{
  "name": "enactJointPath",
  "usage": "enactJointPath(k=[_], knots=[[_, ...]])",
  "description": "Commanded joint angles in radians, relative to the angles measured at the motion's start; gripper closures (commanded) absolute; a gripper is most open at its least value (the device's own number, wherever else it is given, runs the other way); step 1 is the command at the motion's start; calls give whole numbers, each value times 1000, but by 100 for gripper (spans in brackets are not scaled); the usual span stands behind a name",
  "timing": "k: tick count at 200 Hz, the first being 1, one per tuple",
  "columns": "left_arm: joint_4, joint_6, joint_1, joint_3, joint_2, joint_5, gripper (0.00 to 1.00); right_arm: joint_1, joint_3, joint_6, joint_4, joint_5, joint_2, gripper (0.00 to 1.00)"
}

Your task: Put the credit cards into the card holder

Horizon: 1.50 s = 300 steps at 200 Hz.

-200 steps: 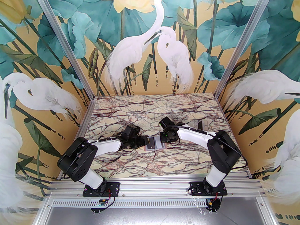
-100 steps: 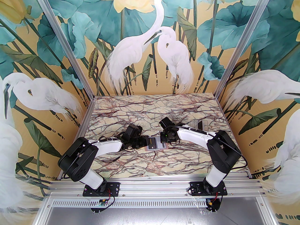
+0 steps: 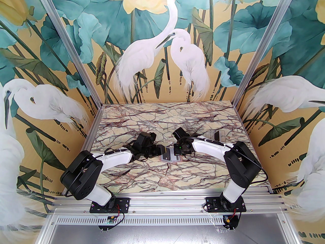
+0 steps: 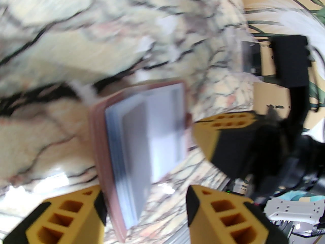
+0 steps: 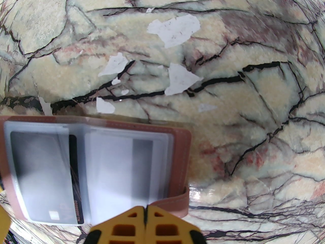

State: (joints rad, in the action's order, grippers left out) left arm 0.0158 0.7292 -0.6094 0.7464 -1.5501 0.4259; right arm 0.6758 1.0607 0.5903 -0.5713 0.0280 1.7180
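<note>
The card holder (image 3: 169, 156) lies open at the middle of the veined marble-print table (image 3: 165, 118), walled by an egret-and-lotus mural (image 3: 162, 55). The left gripper (image 4: 144, 198) has its fingers apart at the holder's pink edge. The right gripper (image 5: 146, 211) has its fingers pressed together at the tab, with a credit card (image 5: 43, 171) sleeved inside.

Counter (image 3: 162, 116): marble-patterned top, cream with dark and reddish veins, lying flat; white chipped patches (image 5: 175, 29) showing. Walls (image 3: 142, 34): mural of white egrets, teal leaves and yellow blossoms surrounding three sides. Aluminium posts (image 3: 68, 44) rising at rear corners; aluminium rail (image 3: 165, 203) running along near edge.
</note>
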Motion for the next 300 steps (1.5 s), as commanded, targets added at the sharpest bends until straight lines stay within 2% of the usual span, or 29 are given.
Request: enactJointPath(k=[1,141,220,300], knots=[[-4,-13,-16,29,13,30,43,-7,-18,7,6,17,-25,100],[19,9,-129,192,-151,35,44,-135,-149,13,86,142,-132,100],[41,18,-142,244,-240,48,44,-205,-214,10,98,145,-161,100],[50,22,-156,269,-309,36,44,-220,-234,7,96,146,-187,100]])
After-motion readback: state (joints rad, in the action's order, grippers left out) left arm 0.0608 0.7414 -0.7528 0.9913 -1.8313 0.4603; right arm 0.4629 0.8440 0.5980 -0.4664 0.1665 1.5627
